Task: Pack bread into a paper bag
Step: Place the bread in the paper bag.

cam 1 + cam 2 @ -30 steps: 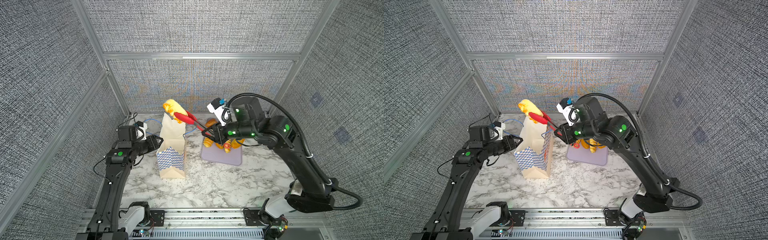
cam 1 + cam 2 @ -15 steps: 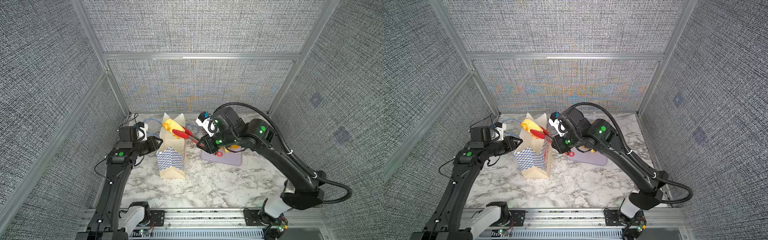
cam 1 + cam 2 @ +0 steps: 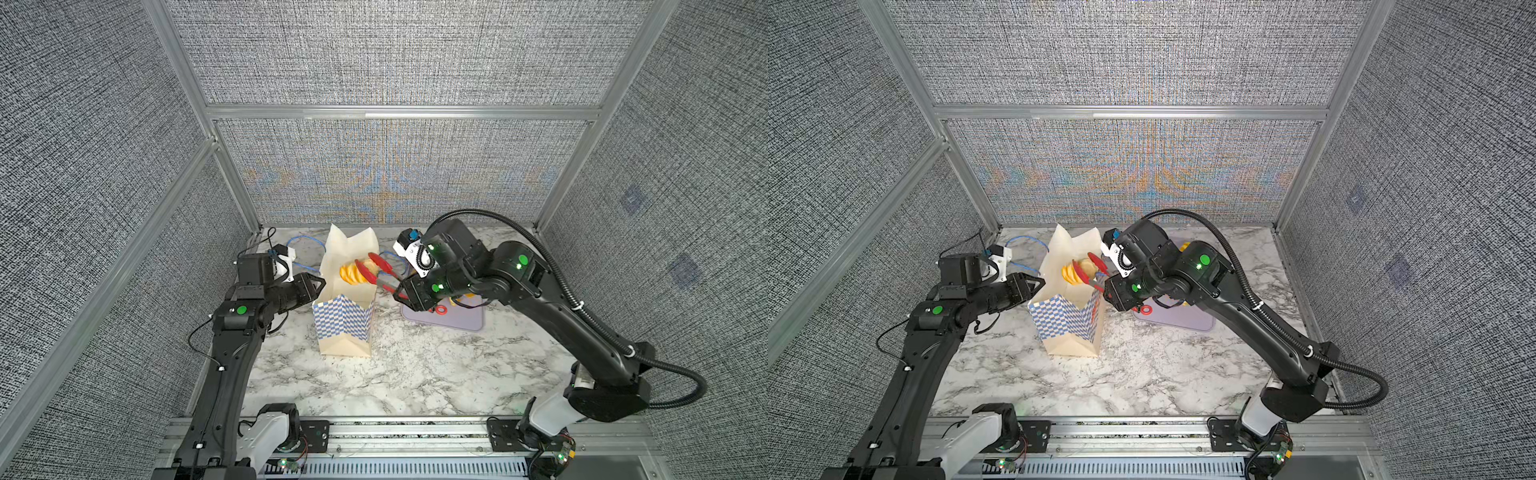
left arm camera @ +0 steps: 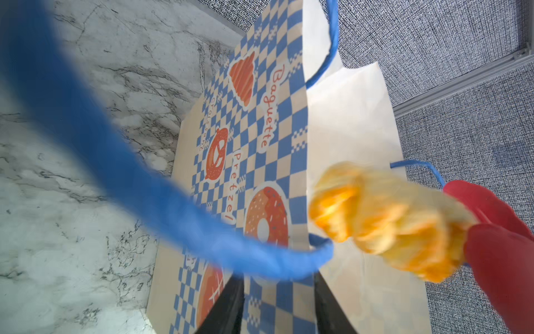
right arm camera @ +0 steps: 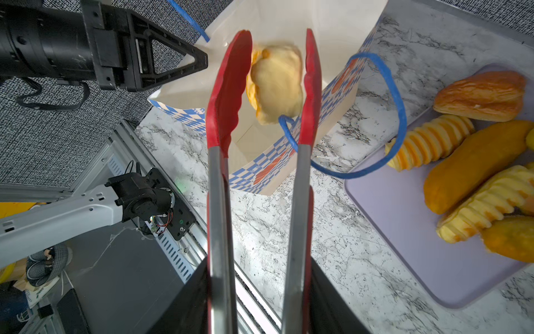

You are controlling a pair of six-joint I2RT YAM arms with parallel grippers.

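Paper bag (image 3: 343, 328) upright on marble table (image 3: 415, 374) in both top views, mouth open. Right gripper (image 3: 409, 291) clamps red tongs (image 3: 376, 268); ridged roll (image 3: 351, 274) betw. tong tips at bag mouth. Left wrist: left gripper (image 4: 277, 277) jaws part-open w/ bag edge betw. them; gripping or not, can't tell. Right wrist: tong tips spread either side of roll; other bread (image 5: 474, 170) on lilac tray (image 5: 404, 245).

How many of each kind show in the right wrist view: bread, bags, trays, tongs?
Paper bag: 1
Tray: 1
Tongs: 1
Bread on the tray: 5, maybe more cut off at the frame edge
Bread between the tong tips, over the bag mouth: 1
Total: 9
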